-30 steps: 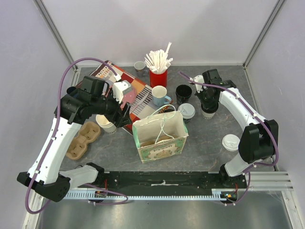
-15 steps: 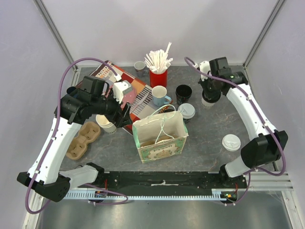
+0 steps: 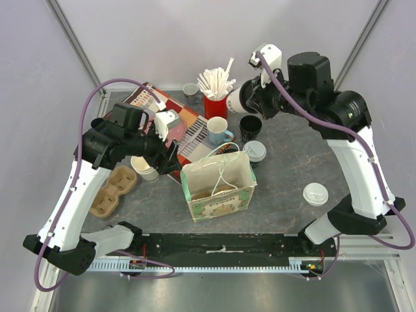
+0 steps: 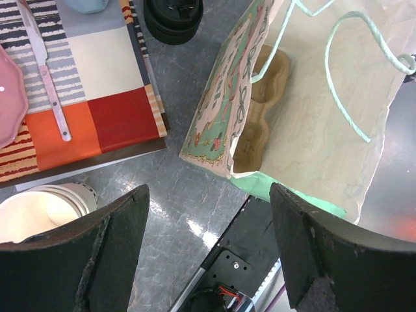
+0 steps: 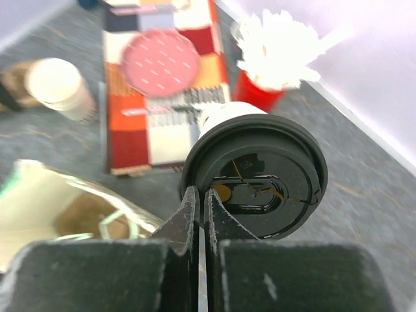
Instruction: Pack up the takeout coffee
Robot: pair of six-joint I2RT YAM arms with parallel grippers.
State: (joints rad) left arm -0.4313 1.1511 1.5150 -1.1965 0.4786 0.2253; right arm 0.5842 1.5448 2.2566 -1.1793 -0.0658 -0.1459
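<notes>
Over the last second I lifted the black-lidded cup (image 3: 244, 99) off the far right side of the bench (image 3: 286, 175), right pincer (image 5: 198, 205) clamped on its lid rim, and it hung tipped sideways near the red straw pot (image 3: 216, 105), bound, I reckoned, for the bag (image 3: 218, 188); left pincer (image 4: 208, 195) stayed apart.

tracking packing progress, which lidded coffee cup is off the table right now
The black-lidded cup, held in the air by the right gripper, jaws pinching its rim. The pale-lidded cup by the paper bag stands on the table.
</notes>
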